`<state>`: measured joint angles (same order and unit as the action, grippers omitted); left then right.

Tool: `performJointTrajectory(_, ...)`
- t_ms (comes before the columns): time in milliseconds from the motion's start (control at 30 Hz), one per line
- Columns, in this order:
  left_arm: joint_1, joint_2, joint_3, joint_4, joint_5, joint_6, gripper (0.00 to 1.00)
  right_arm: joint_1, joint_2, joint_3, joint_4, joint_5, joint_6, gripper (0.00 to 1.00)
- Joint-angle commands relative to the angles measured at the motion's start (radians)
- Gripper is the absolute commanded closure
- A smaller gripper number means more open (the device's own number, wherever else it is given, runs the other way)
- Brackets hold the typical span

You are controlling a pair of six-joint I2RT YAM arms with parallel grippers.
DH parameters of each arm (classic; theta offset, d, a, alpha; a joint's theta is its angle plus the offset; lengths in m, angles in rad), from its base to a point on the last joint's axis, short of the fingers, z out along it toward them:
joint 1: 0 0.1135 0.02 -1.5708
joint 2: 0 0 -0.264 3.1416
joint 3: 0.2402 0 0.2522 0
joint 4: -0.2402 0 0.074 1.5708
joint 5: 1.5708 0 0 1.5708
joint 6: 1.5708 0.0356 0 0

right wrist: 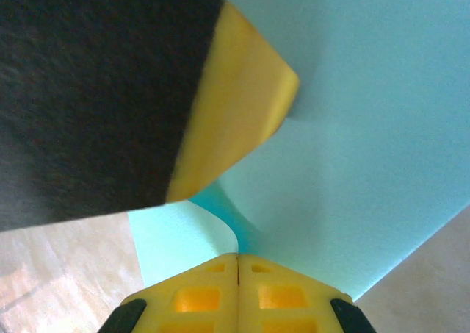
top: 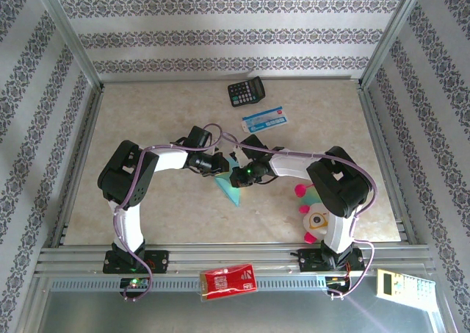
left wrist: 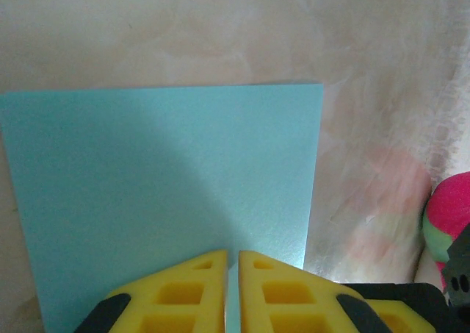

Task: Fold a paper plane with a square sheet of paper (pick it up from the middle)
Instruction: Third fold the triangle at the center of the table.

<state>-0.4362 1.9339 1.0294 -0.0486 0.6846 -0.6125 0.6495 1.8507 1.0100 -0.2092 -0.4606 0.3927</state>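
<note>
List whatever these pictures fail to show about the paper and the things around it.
Top view: the paper is mostly under the left gripper and right gripper; its creases cannot be made out.
Left wrist: the paper's near edge is cut off by the frame bottom and the fingers.
Right wrist: a blurred black-and-yellow shape hides the paper's upper left.
Top view: the card's print is too small to read.

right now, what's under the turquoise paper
Marbled tabletop shows around the turquoise paper. The right hand pinches it; the patch directly beneath is covered.
</note>
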Motion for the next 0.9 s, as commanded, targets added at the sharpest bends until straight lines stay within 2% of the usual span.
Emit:
performJointTrajectory(0, 0.002, 0.041, -0.019, -0.069, -0.017, 0.022, 0.86, -0.010, 0.001, -0.017, 0.007, 0.008, -0.012, 0.99)
performJointTrajectory(600, 0.003, 0.036, -0.019, -0.066, -0.013, 0.019, 0.85, -0.010, 0.031, -0.030, 0.013, 0.024, -0.005, 0.99)
performJointTrajectory(867, 0.009, 0.013, 0.013, -0.081, -0.015, 0.010, 0.81, -0.011, 0.030, -0.078, -0.005, 0.061, 0.016, 1.00)
